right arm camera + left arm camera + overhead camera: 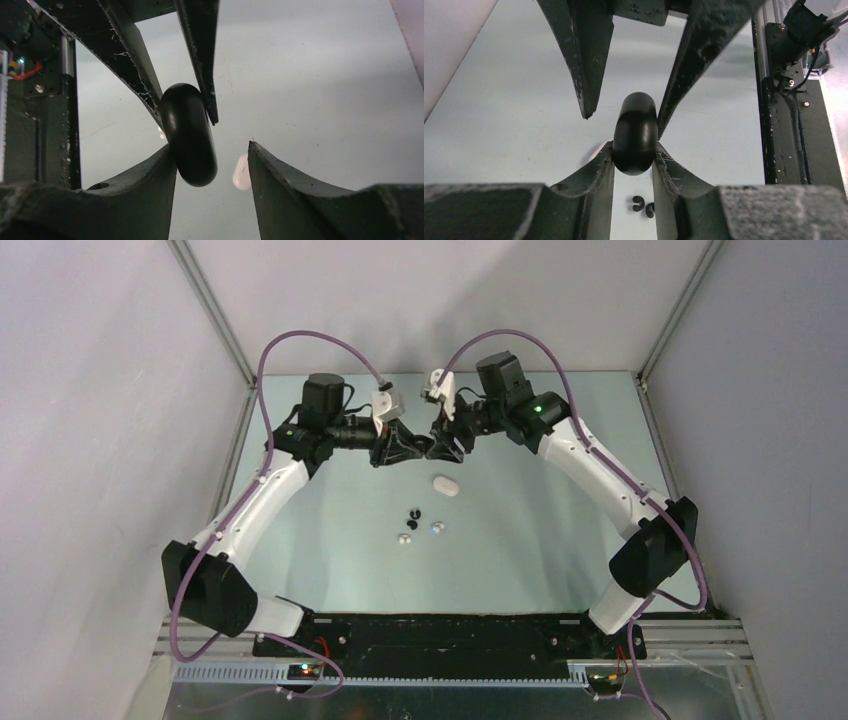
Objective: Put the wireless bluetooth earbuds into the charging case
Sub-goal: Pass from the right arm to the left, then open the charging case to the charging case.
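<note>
My left gripper (pixel 424 449) (pixel 634 150) is shut on a black oval charging case (pixel 635 131), held closed above the table at the back middle. My right gripper (pixel 440 447) (pixel 210 146) faces it, open. Its one finger (pixel 150 185) touches the case (pixel 189 135); the other finger (pixel 285 185) stands apart. Two black earbuds (pixel 413 518) (pixel 644 205) and two white earbuds (pixel 405 537) (pixel 437 528) lie on the table below the grippers.
A white oval case (pixel 447 485) (pixel 241 172) lies shut on the table just under the grippers, behind the earbuds. White walls with metal posts close in the table on the left, right and back.
</note>
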`<state>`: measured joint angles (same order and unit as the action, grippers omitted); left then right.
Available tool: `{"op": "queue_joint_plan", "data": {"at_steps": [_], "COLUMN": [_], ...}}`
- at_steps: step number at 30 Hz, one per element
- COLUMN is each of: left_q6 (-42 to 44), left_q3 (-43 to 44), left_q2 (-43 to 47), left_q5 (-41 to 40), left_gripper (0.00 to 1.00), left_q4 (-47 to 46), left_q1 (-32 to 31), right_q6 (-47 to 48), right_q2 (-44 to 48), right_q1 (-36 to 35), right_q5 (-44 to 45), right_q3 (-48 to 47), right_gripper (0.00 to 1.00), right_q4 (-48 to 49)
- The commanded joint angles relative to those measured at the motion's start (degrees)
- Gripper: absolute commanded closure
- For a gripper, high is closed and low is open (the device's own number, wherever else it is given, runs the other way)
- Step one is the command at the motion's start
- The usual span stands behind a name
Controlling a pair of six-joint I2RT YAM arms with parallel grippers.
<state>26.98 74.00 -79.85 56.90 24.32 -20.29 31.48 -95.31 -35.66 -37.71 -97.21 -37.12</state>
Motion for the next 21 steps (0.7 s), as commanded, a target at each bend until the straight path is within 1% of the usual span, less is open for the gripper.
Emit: {"op": "queue_joint_plan", "data": {"at_steps": [1,7,14,21], "left_q6": [-0.07,-0.2,-0.7,-1.17], "left_q3": [2.59,2.77,3.2,3.25], "left_q2": [-0.31,-0.78,-1.23,-1.43], "left_q5": [3.31,3.92,4.0,4.22], "left_gripper": [1.0,1.0,1.0,1.0], "left_q4": [-1.03,-1.07,-1.04,-1.08], "left_q1": [0.54,0.6,0.78,0.83], "right_q6": [-4.88,-8.13,-9.8,-13.6], "right_q2": [-0.2,-0.96,-0.85,-1.23], "right_q1": [2.89,6.59,7.19,7.28], "right_q5": [-3.8,-5.06,-8.66,-11.43], "right_q3": [-3.85,-5.53,-5.42,-5.16], "right_gripper": [0.43,0.43,0.45,0.46], "right_q4": [3.43,4.94,5.66,7.89]}}
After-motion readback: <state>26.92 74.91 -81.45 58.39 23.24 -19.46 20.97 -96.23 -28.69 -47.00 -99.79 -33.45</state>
